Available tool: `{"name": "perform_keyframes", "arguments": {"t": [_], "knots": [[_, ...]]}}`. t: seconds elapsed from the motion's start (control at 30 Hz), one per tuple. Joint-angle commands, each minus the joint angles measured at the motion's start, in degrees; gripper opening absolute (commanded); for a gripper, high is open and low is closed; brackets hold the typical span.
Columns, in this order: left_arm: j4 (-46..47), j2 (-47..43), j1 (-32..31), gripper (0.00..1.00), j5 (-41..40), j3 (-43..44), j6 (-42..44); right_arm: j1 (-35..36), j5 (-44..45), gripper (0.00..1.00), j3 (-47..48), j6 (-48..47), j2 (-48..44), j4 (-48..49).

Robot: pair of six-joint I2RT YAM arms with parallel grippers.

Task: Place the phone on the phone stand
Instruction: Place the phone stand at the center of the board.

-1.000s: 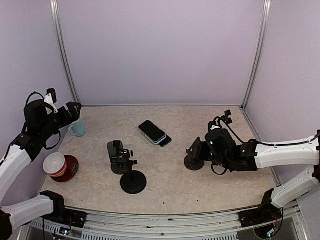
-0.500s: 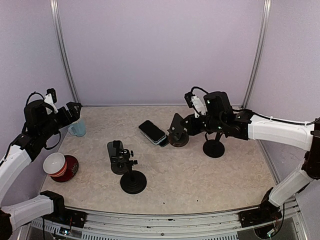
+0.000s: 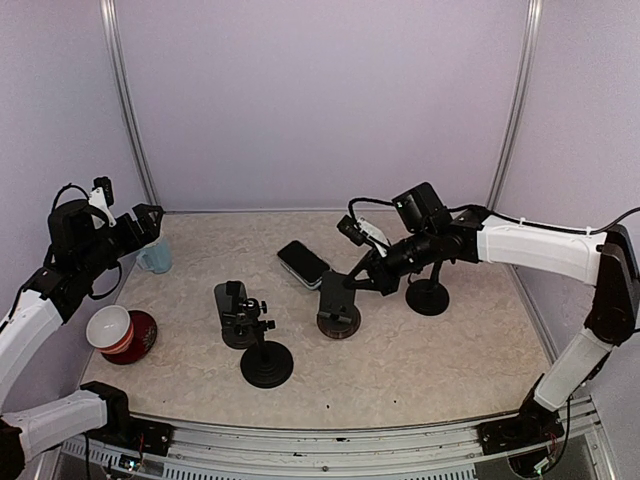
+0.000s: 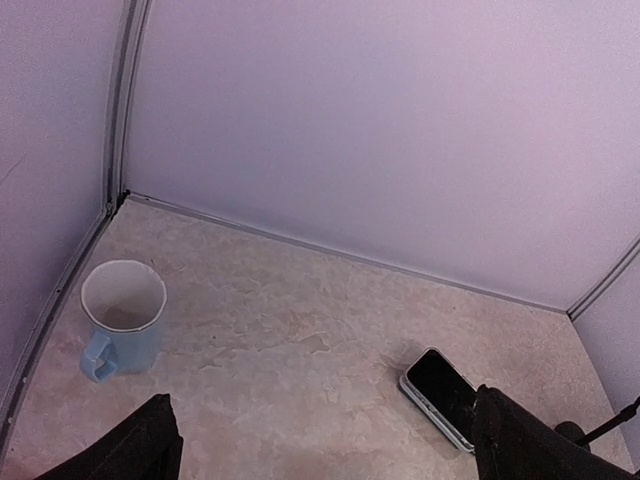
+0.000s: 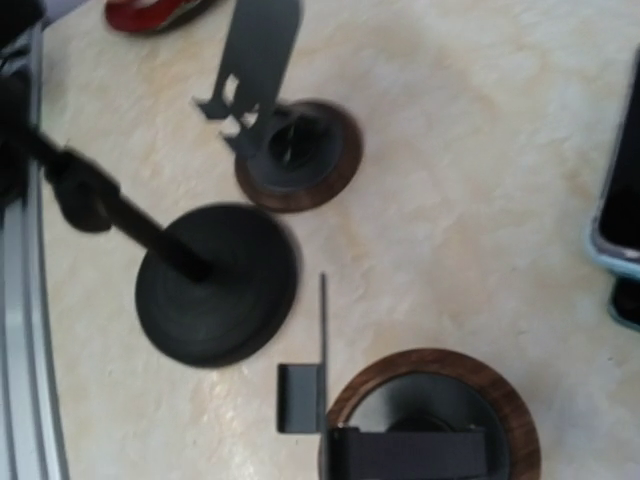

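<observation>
The blue mug (image 4: 123, 318) stands in the far left corner, and my left-wrist view looks down into it at a slant: only its own pale wall and floor show. Nearer me, a red-and-white cup (image 3: 108, 326) sits on a red saucer (image 3: 140, 336). Its inside also looks bare.

The worktop (image 3: 450, 360) is a beige, marbled slab. It is boxed in by matte lilac walls (image 3: 320, 100) with aluminium posts (image 3: 125, 100) at the back corners.

The phone (image 3: 303, 262) lies flat toward the back centre, glossy dark screen up, with a pale blue rim. One end overlaps a second dark flat slab (image 3: 331, 283).

My right pincer (image 3: 362, 278) is pinching the phone stand (image 3: 338, 318) by its thin dark upright plate. The stand's round wood-rimmed base is near the phone.

A matching stand (image 3: 236, 318) and two black disc-footed posts (image 3: 266, 366) stand apart from each other on the slab.

My left pincer (image 3: 145, 222) hangs above the mug corner, its fingers (image 4: 140, 450) spread wide around nothing.
</observation>
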Motion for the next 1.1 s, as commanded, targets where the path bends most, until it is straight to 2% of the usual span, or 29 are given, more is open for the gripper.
{"name": "perform_keyframes", "arguments": {"t": [0.0,0.3,0.63,0.7,0.77,0.93,1.07], "knots": [[1.55,-0.27,0.49,0.99,0.47,-0.49,0.1,-1.13,-7.35,0.0,4.07,-6.74,2.76,-5.4],[1.71,-0.03,0.46,0.99,0.87,-0.58,0.05,-1.13,-7.0,0.0,3.09,-8.92,5.79,-5.68],[1.72,0.08,0.43,0.99,1.03,-0.67,0.13,-1.57,-2.63,0.01,6.95,-11.24,10.88,-9.57],[1.67,0.07,0.41,0.99,1.05,-0.67,0.13,-1.65,-1.73,0.07,7.26,-11.39,11.37,-9.61],[1.67,0.08,0.42,0.99,1.03,-0.67,0.13,-1.66,-0.18,0.18,7.53,-11.37,11.5,-9.52],[1.67,0.09,0.48,0.99,1.0,-0.67,0.14,-1.75,5.75,0.31,9.46,-10.44,11.83,-9.88],[1.67,-0.01,0.41,0.99,1.03,-0.67,0.18,-1.75,10.47,0.53,10.02,-8.36,11.24,-8.98]]}}
